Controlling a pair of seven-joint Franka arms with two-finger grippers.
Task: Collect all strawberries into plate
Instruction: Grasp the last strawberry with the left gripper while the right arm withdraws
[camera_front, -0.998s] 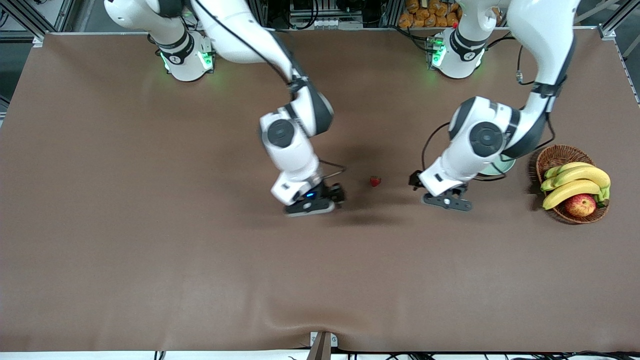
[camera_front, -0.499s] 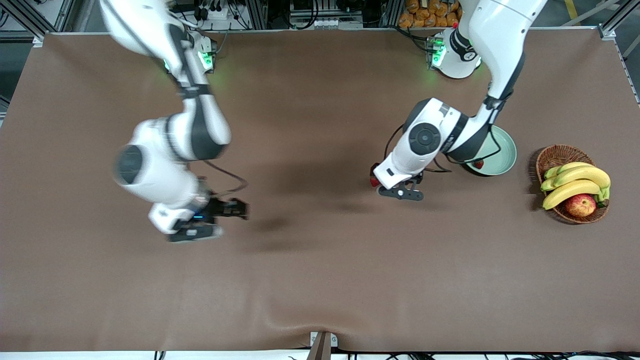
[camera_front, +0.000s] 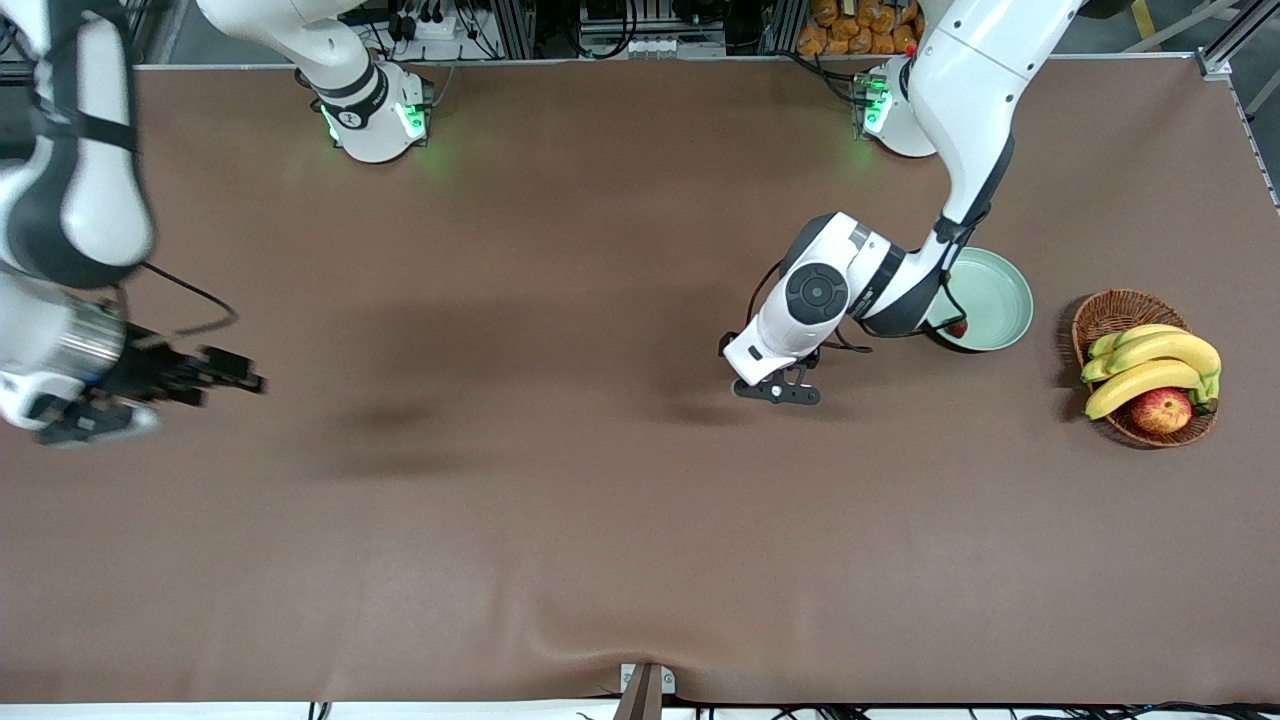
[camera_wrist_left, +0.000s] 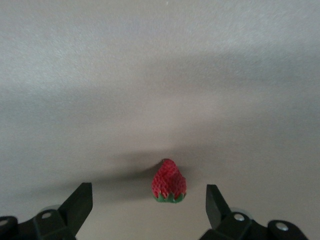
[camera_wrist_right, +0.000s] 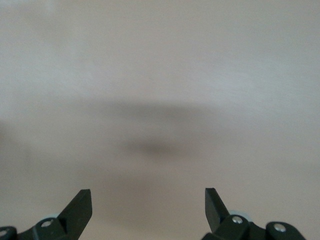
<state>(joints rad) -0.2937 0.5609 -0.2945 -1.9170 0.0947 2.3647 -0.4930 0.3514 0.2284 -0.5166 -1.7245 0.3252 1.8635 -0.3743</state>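
A red strawberry (camera_wrist_left: 169, 181) with a green cap lies on the brown table between the open fingers of my left gripper (camera_wrist_left: 149, 200), just ahead of their tips. In the front view the left gripper (camera_front: 775, 390) hangs low over mid-table and hides that berry. The mint-green plate (camera_front: 1005, 300) sits toward the left arm's end, partly under the left arm. A second strawberry (camera_front: 958, 328) lies in it by the rim nearer the camera. A third berry is not visible. My right gripper (camera_front: 95, 420) is open and empty (camera_wrist_right: 147, 200) over bare table at the right arm's end.
A brown wicker basket (camera_front: 1100, 312) with bananas (camera_front: 1150, 365) and a red-yellow apple (camera_front: 1161, 409) stands beside the plate, at the table's edge on the left arm's end. The tablecloth bulges slightly (camera_front: 560, 640) near the front edge.
The right arm has swept from beside the loose strawberry to its own end of the table. The left gripper has moved from near the plate to over that strawberry.
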